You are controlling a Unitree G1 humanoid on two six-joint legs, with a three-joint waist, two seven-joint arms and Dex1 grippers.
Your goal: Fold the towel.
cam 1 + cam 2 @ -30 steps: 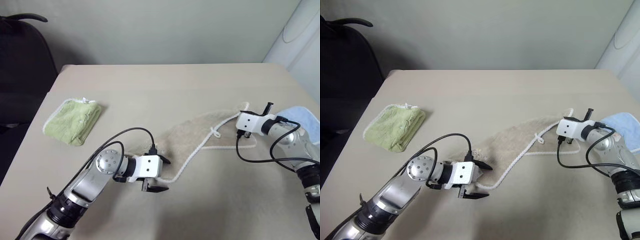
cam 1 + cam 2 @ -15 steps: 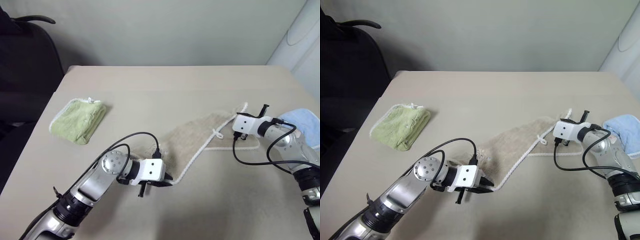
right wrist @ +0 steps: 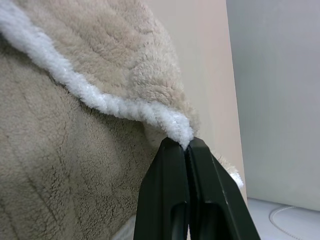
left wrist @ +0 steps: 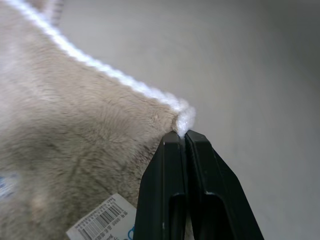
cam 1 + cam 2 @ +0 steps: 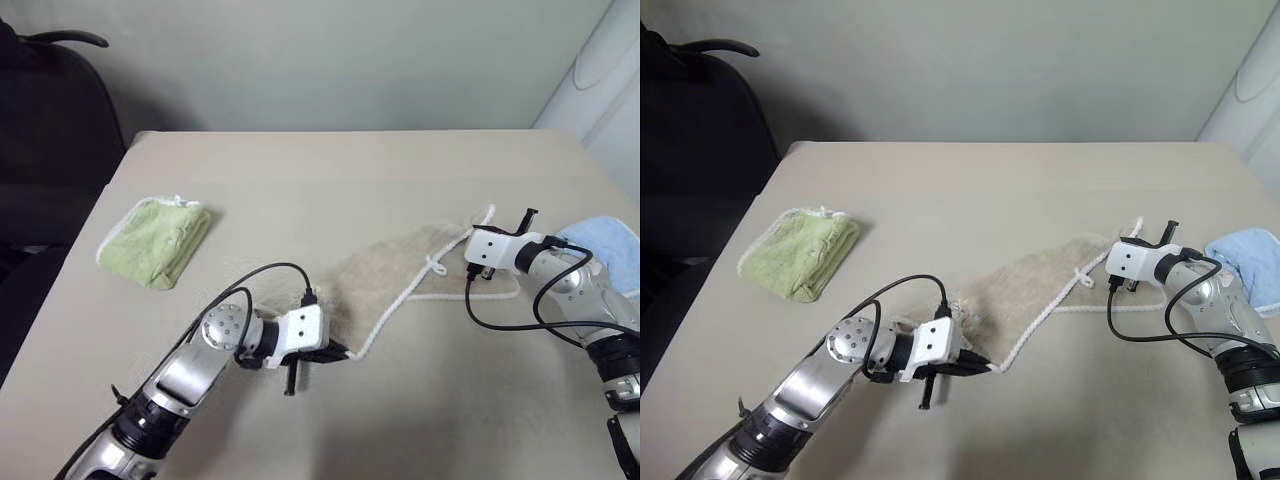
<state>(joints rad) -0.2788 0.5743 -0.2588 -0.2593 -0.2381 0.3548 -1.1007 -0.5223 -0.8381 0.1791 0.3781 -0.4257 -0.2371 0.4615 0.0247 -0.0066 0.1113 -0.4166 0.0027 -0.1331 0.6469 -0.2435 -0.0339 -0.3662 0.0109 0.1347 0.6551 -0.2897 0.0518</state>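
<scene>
Towel [image 5: 400, 275] lies crumpled and slack across the middle of the tan surface [image 5: 330, 180], stretched between the two arms, with its white corded edge [image 5: 395, 308] trailing toward the near side. To fold it well, I judge both pinched corners should be lifted together and drawn apart until the cloth hangs flat, then carried over as one so the edges meet evenly. On the left, the left hand [image 5: 335, 353] has its fingers pressed together on the near corner, the white edging poking out just past the tips in its wrist view. On the right, the right hand [image 5: 478, 270] is likewise pressed shut, pinching the far corner by its white edging.
</scene>
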